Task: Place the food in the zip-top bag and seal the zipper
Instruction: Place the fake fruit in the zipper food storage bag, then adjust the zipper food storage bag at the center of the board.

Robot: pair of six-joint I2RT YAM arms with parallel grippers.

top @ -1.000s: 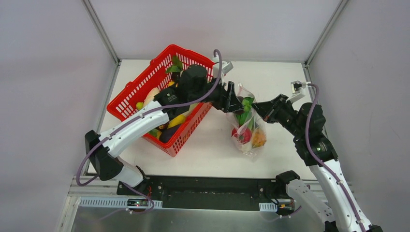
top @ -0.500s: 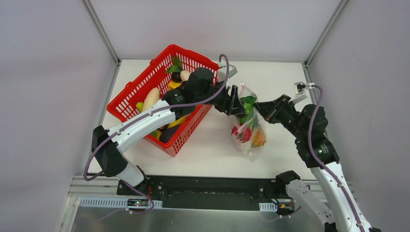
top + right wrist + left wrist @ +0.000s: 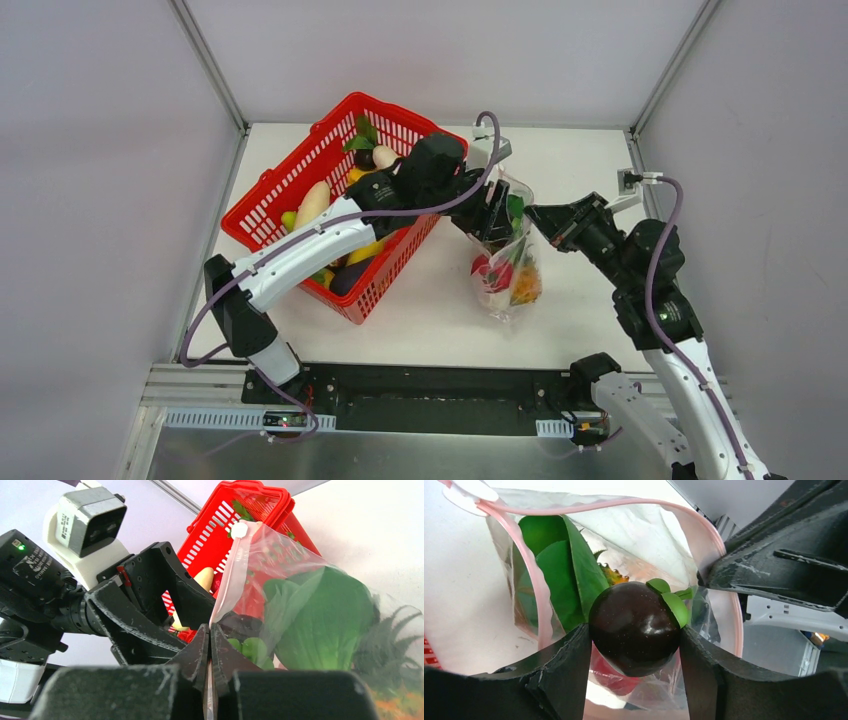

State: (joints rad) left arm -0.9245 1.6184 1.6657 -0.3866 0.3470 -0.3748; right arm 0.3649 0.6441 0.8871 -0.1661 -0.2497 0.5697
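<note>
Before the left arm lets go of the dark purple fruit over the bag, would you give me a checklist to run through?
1. Hold on the dark purple fruit by the left gripper: ok.
2. Is the right gripper shut on the edge of the zip-top bag: ok.
3. Is the pink zipper spread open below the fruit: ok.
4. Fruit lined up inside the mouth, by the left wrist view: ok.
5. Room beside the green leafy vegetable already inside: cannot tell.

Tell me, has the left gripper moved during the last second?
Yes. The left gripper, holding a dark purple fruit, has shifted slightly right and down at the mouth of the zip-top bag.
</note>
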